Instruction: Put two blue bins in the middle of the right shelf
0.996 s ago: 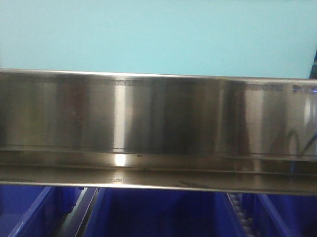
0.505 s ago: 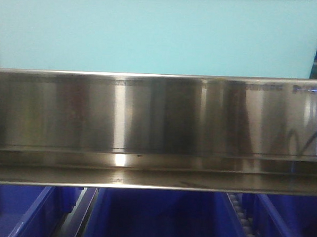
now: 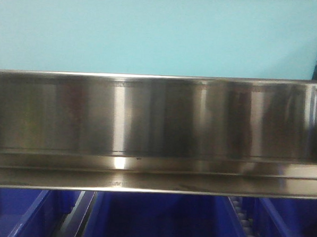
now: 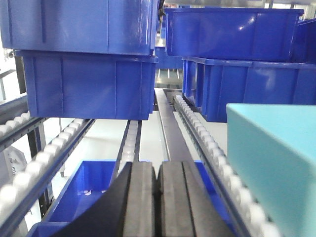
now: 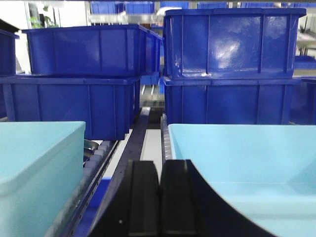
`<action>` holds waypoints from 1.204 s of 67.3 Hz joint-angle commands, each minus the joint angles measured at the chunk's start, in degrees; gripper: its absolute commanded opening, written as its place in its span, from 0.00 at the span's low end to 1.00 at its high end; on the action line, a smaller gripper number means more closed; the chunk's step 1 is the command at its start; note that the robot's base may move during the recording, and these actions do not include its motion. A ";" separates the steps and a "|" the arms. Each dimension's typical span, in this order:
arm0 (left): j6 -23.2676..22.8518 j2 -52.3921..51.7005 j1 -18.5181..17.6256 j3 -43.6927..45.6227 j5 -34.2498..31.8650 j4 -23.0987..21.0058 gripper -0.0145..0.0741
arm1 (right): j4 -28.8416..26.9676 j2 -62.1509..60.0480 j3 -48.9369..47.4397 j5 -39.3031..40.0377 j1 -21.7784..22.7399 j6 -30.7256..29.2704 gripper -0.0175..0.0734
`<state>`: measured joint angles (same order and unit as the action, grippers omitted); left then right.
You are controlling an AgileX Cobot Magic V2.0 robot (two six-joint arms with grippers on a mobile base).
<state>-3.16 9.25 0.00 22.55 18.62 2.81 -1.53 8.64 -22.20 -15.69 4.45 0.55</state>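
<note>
Pale sky-blue plastic across the top of the front view: side wall of a pale blue bin (image 3: 152,33), directly above a brushed steel shelf rail (image 3: 158,124) spanning the full width. Below the rail, dark blue crates (image 3: 158,219) on the lower level.

Left wrist view: left gripper (image 4: 157,170) at bottom centre, jaws pressed flat together, nothing between them. Corner of a pale blue bin (image 4: 271,163) at lower right, beside a roller track (image 4: 207,143). Dark blue crates (image 4: 84,84) farther back on the tracks, stacked two high in two columns. Another crate (image 4: 84,192) on the level underneath.

Right wrist view: right gripper (image 5: 159,170) at bottom centre, jaws likewise closed on nothing. First pale bin (image 5: 39,163) at picture left and second pale bin (image 5: 247,158) at picture right, apart, one on each side of the gripper. Strip of rollers (image 5: 96,155) beside the first. Behind both, two stacks of dark blue crates (image 5: 227,44), each two high.
</note>
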 commanded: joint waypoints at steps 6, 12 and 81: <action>-0.02 11.15 0.11 11.03 2.57 -0.03 0.04 | -0.23 10.31 -9.28 -1.96 0.38 -0.13 0.01; -0.02 19.35 0.11 18.40 7.17 -0.03 0.04 | -0.23 17.95 -16.28 -5.30 0.38 -0.13 0.01; -19.11 63.81 -13.81 57.98 31.70 11.06 0.04 | 8.37 66.55 -60.84 -42.97 -14.79 15.41 0.04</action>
<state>-17.73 71.26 -10.75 77.18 46.33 10.95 5.14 72.50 -79.53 -54.49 -8.27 13.42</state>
